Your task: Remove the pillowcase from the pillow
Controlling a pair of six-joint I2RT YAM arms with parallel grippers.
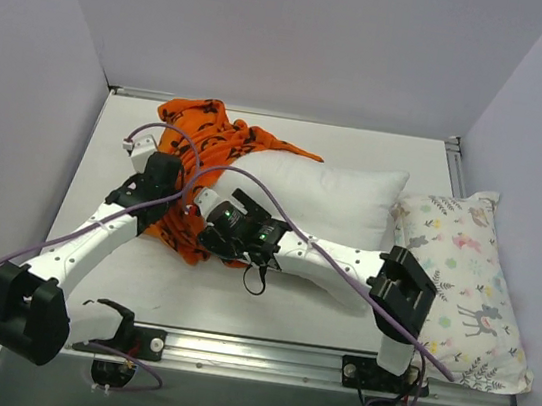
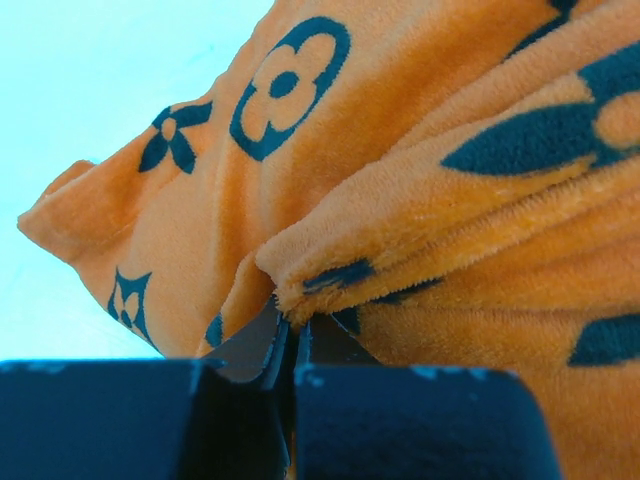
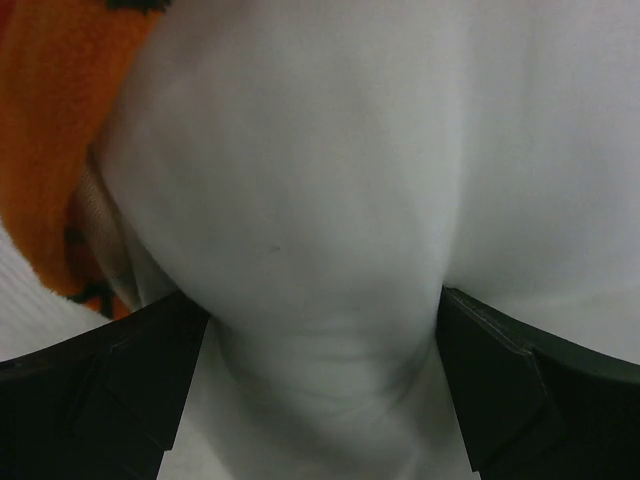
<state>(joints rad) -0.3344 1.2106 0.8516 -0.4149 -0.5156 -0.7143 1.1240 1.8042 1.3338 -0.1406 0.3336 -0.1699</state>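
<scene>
Top view: the orange pillowcase lies bunched on the left part of the white surface, heaped over and around the left end of the plain white pillow, most of which lies bare across the middle. A second pillow with a pastel print lies at the right edge, touching the plain one. The left tool is at the near left side of the orange heap. The right tool reaches across from the right and meets the pillow's left end, just beside the orange cloth.

Left wrist view: the left tool is closed, its dark fingers pressed together on a thick fold of the pillowcase, which fills most of the view.

Right wrist view: the right tool stands wide open, and the pillow bulges into the gap, touching both fingers. A strip of the pillowcase shows at the left edge, against the pillow's side.
</scene>
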